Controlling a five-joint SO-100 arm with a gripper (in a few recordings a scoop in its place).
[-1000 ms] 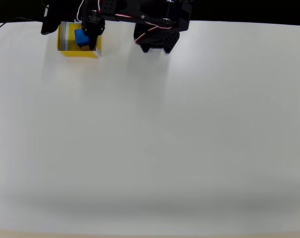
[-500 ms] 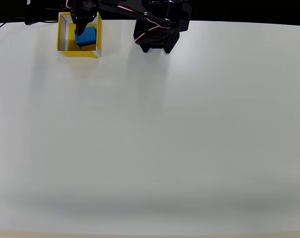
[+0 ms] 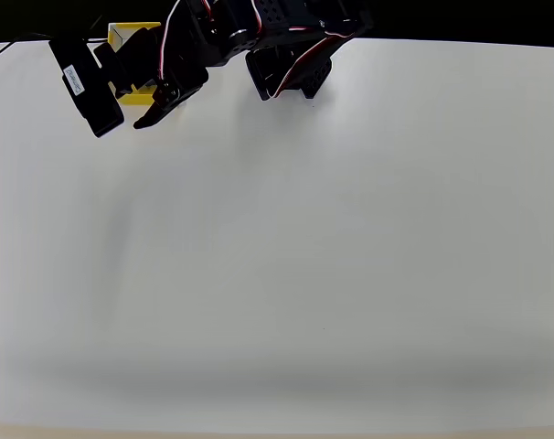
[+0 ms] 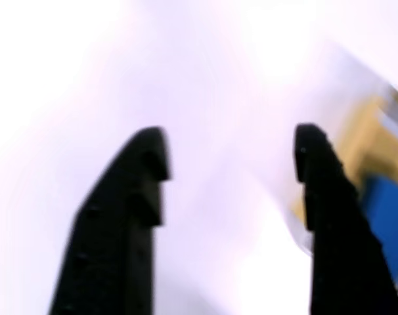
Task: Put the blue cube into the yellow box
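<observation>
In the wrist view the blue cube [image 4: 389,210] shows at the right edge, blurred, sitting inside the yellow box [image 4: 366,134]. My gripper [image 4: 230,134] is open with only bare white table between its black fingers. The box lies to the right, past the right finger [image 4: 330,210]. Seen from overhead, the gripper [image 3: 122,123] points down-left over the table's top-left corner, and the arm hides most of the yellow box [image 3: 138,30]. Only slivers of yellow wall show, and the cube is hidden there.
The arm's black base [image 3: 291,78] stands at the table's top edge, right of the box. The white table [image 3: 295,256] stretches flat below and to the right.
The gripper held the cube over the box, set it inside and let go. It has now pulled back down-left, open, and the arm covers the box from overhead.
</observation>
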